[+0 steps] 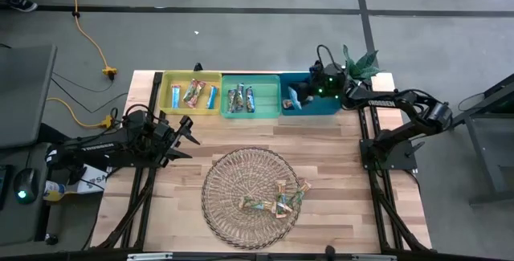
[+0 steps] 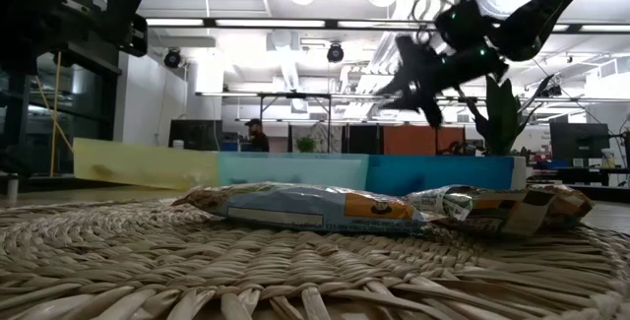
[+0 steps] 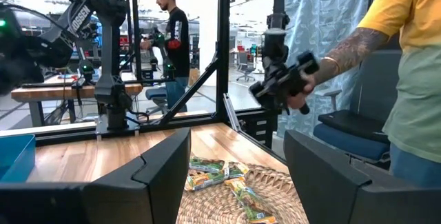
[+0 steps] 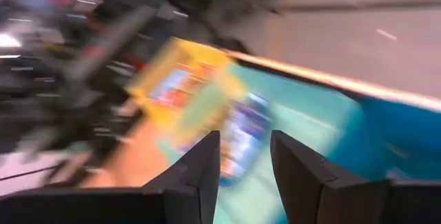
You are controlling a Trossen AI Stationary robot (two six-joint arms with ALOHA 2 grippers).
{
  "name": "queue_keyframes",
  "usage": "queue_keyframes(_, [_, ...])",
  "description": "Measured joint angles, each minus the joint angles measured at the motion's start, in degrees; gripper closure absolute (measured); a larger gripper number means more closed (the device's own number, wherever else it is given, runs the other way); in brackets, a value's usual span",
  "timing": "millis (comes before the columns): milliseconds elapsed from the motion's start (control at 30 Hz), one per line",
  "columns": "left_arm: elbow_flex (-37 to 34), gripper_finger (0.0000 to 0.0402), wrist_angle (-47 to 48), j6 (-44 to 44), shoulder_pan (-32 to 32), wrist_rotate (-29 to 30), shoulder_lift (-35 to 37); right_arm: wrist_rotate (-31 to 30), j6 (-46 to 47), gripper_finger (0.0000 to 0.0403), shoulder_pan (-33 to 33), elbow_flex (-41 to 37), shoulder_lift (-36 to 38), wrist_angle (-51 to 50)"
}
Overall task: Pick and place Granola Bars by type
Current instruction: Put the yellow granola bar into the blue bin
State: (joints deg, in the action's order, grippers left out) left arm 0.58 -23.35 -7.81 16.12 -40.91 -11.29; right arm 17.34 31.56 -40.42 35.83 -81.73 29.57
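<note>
Several granola bars lie flat on the round wicker plate; the low view shows them up close. More bars lie in the yellow bin and the green bin, and a few bars lie in the blue bin. My right gripper hovers over the blue bin, open with nothing between its fingers. My left gripper waits open at the table's left, short of the plate, and looks across it.
The three bins stand in a row along the far edge. A potted plant stands at the far right corner. Bare wood lies between bins and plate. A person in a yellow shirt stands beyond the table's near edge, holding a dark handle.
</note>
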Motion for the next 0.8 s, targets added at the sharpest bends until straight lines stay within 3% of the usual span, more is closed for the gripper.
queue_keyframes(200, [0.0, 0.0172, 0.0, 0.0, 0.0, 0.0, 0.0, 8.7, -1.3, 0.0288, 5.4, 0.0, 1.1, 14.4])
queue_keyframes(400, [0.0, 0.0172, 0.0, 0.0, 0.0, 0.0, 0.0, 9.9, -9.7, 0.0288, 14.6, 0.1, 7.6, 14.6])
queue_keyframes(500, [0.0, 0.0172, 0.0, 0.0, 0.0, 0.0, 0.0, 9.0, -14.5, 0.0288, 19.6, 0.1, 12.1, 9.6])
queue_keyframes(667, [0.0, 0.0172, 0.0, 0.0, 0.0, 0.0, 0.0, 2.4, -21.0, 0.0288, 28.9, 0.1, 19.9, -4.3])
queue_keyframes(800, [0.0, 0.0172, 0.0, 0.0, 0.0, 0.0, 0.0, -5.4, -25.7, 0.0288, 37.0, 3.8, 23.7, -22.7])
